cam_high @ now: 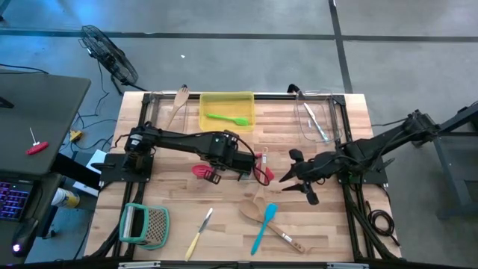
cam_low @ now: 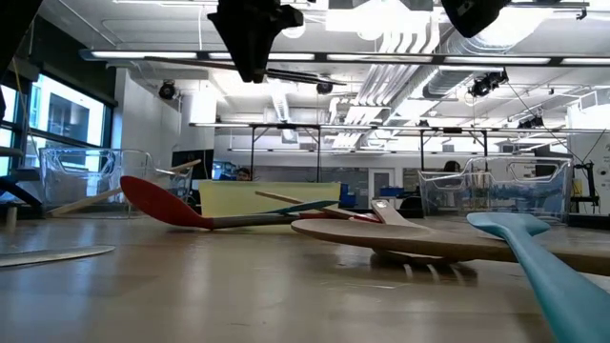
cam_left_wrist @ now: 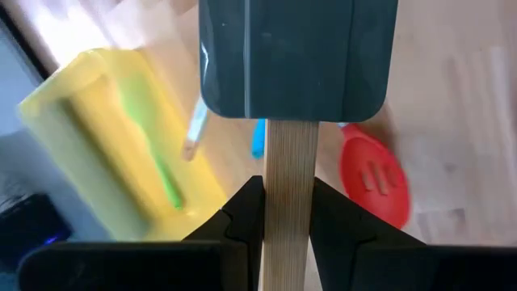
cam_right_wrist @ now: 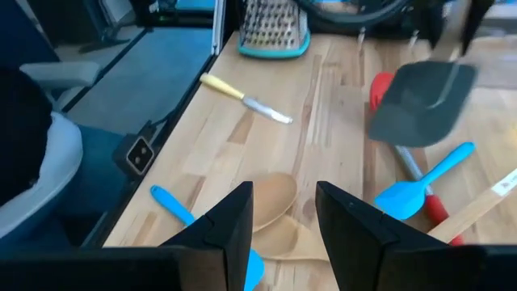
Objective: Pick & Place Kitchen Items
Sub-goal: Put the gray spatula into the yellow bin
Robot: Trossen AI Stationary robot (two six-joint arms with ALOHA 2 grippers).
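High view: left gripper (cam_high: 252, 161), clamped on a grey spatula (cam_left_wrist: 297, 56) by its wooden handle, holds it lengthwise just short of the yellow bin (cam_high: 226, 110); the right gripper (cam_high: 293, 179) stands empty, jaws apart.

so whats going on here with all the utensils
The left gripper is shut on a grey spatula, gripping its wooden handle and holding it above the middle of the table. The right gripper is open and empty, hovering over a wooden spoon near a blue spatula. A green spatula already lies in the yellow bin. A red spatula, a knife and a grater lie on the table.
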